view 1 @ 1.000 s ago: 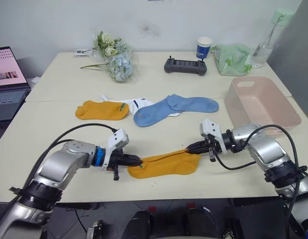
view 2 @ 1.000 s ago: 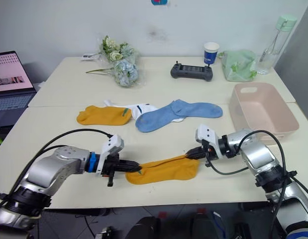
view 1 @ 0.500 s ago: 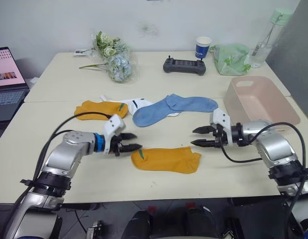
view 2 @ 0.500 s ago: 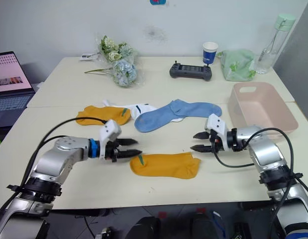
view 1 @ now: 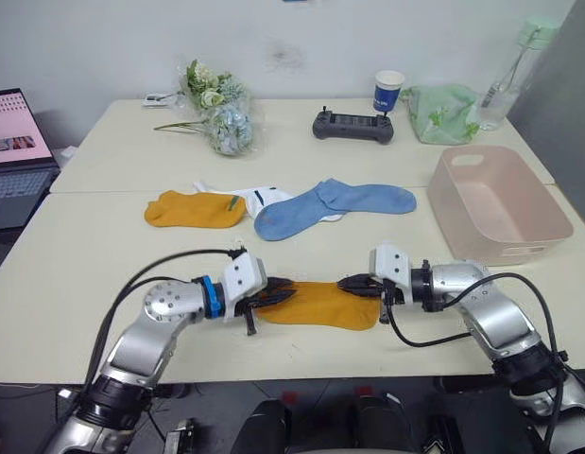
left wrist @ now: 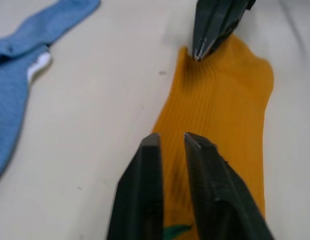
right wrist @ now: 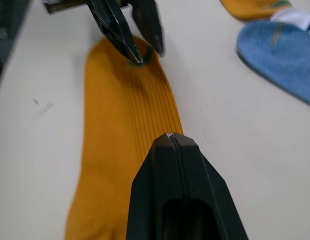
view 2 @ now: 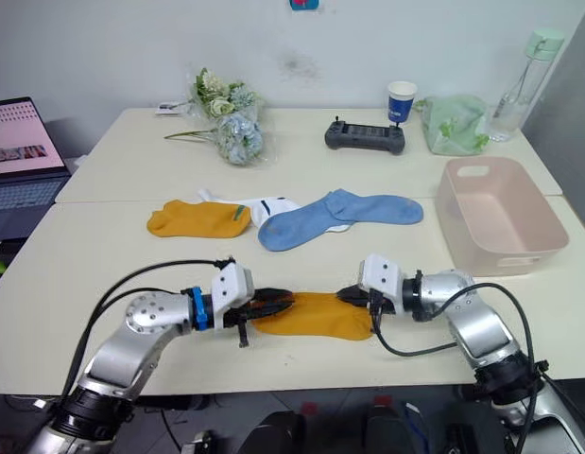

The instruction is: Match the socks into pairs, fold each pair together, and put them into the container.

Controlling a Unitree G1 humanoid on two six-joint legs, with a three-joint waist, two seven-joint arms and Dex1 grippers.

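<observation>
A mustard-yellow sock (view 1: 316, 305) lies flat near the table's front edge. My left gripper (view 1: 284, 291) is over its toe end, fingers (left wrist: 149, 165) a narrow gap apart with the cloth showing flat between them. My right gripper (view 1: 344, 283) is shut at the cuff end, where the sock's edge (left wrist: 187, 52) puckers up into its tip. Farther back lie a second yellow sock (view 1: 193, 209), white socks (view 1: 264, 197) and blue socks (view 1: 330, 203), partly overlapping. The pink container (view 1: 519, 248) stands at the right, apart from both grippers.
Along the back of the table are a bunch of flowers (view 1: 221, 113), a black controller (view 1: 352, 126), a paper cup (view 1: 387, 91), a green cloth bag (view 1: 441, 112) and a bottle (view 1: 505, 80). A laptop (view 1: 13, 142) sits at far left.
Half a second ago both grippers were wide open, clear of the sock's ends. Both have moved inward onto it; the right has shut on the cuff end and the left has narrowed.
</observation>
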